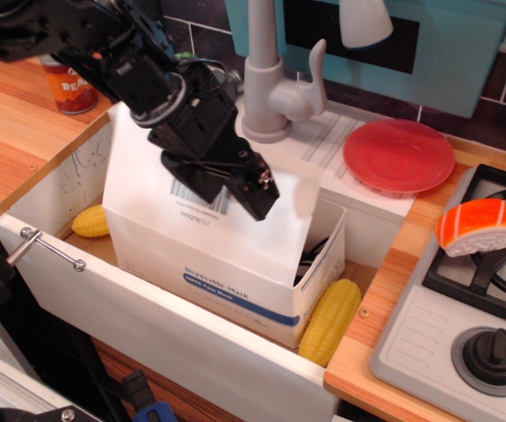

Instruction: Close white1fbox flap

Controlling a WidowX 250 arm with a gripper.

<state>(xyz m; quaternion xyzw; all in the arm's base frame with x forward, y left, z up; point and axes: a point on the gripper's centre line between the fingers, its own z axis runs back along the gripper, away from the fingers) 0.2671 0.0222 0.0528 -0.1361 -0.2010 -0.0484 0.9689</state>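
Note:
The white1fbox, with a blue stripe and "Disposable Mask" print, stands inside the white sink. Its long flap stands nearly upright from the near top edge, leaning back over the opening, with its barcode face toward the camera. My black gripper lies against the flap's camera-side face near its upper right part. Its fingers are wide open with nothing between them. The arm hides the flap's top middle. Black cables show in the box's open right end.
A yellow corn lies right of the box, another at its left. A grey faucet stands just behind the gripper. A red plate, a sushi toy on the stove and an orange can are nearby.

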